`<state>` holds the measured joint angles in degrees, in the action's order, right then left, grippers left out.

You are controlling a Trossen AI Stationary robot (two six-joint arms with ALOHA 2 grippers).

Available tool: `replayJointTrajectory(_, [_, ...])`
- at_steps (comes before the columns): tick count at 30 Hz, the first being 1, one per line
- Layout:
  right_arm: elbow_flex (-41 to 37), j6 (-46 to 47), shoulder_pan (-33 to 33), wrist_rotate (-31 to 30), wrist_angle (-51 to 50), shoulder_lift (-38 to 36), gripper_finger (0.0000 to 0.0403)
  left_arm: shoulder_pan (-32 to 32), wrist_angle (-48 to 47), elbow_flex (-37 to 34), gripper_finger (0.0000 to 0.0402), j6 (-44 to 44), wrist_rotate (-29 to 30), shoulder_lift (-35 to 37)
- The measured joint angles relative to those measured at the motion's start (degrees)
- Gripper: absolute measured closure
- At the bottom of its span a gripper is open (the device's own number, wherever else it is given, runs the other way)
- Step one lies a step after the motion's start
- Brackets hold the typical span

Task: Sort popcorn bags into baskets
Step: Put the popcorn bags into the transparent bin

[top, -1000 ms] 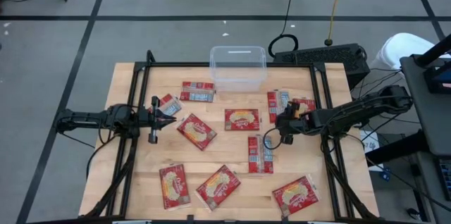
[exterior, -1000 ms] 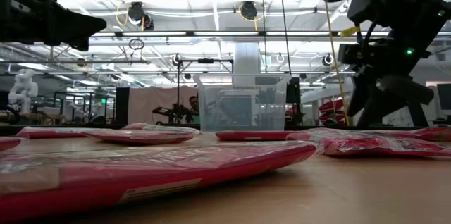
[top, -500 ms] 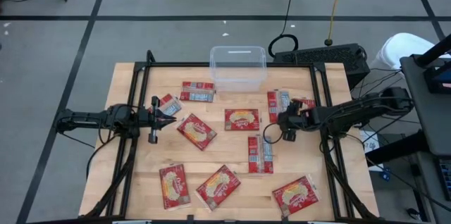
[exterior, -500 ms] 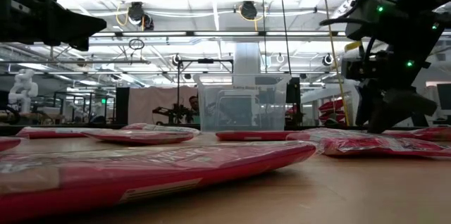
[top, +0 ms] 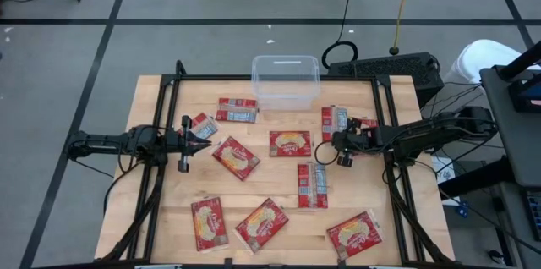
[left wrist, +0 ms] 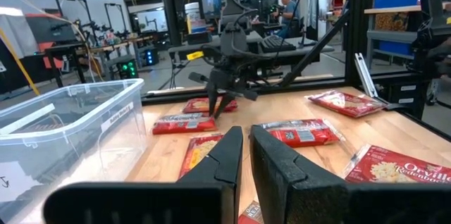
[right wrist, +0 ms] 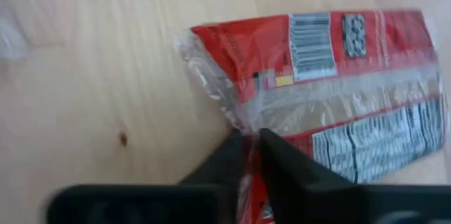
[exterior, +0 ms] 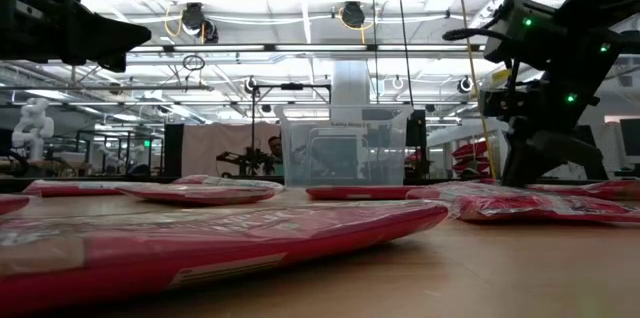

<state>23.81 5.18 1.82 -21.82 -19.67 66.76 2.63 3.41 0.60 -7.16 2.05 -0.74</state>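
Note:
Several red and yellow popcorn bags lie flat on the wooden table (top: 270,176). The basket (top: 286,79), a clear plastic tub, stands at the middle of the far edge. At the right, my right gripper (top: 336,144) is down on a bag lying reverse side up (top: 335,121) and is shut on it. My left gripper (top: 203,143) hovers at the left, shut with nothing between its fingers (left wrist: 246,139). It is just near of a small bag (top: 201,123). My right gripper pinches the bag's near short end (right wrist: 243,122) between its two fingers, on the clear wrap at the edge. The fingers slant down from above and from the table's right. The bag still lies flat on the table, barcode side up.
More bags lie at the centre (top: 290,143), right of centre (top: 312,186) and along the near edge (top: 209,222) (top: 355,233). Black frame rails (top: 165,134) run along both sides. A keyboard (top: 385,68) sits beyond the far right corner.
My right gripper has come down onto the reverse-side-up bag, shifted a little toward the far edge, and shut on the bag's near end. The bag has stayed on the table.

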Motion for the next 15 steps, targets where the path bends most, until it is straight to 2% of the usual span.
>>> replayJointTrajectory(5, [0.0, 2.52, -0.98, 2.63, 6.15, -0.09, 0.0397, 0.0, 1.35, 0.0, 0.0364, 5.61, 0.03, -0.02])
replayJointTrajectory(11, [2.28, 3.74, -4.88, 2.57, 11.62, -1.56, 0.0402, 0.02, 6.83, 0.0, 0.0364, 6.99, 1.59, -0.25])
replayJointTrajectory(15, [4.91, 4.61, -7.11, 2.43, 11.75, -1.92, 0.0402, 0.02, 10.56, 0.0, 0.0364, 6.86, 4.32, -2.76])
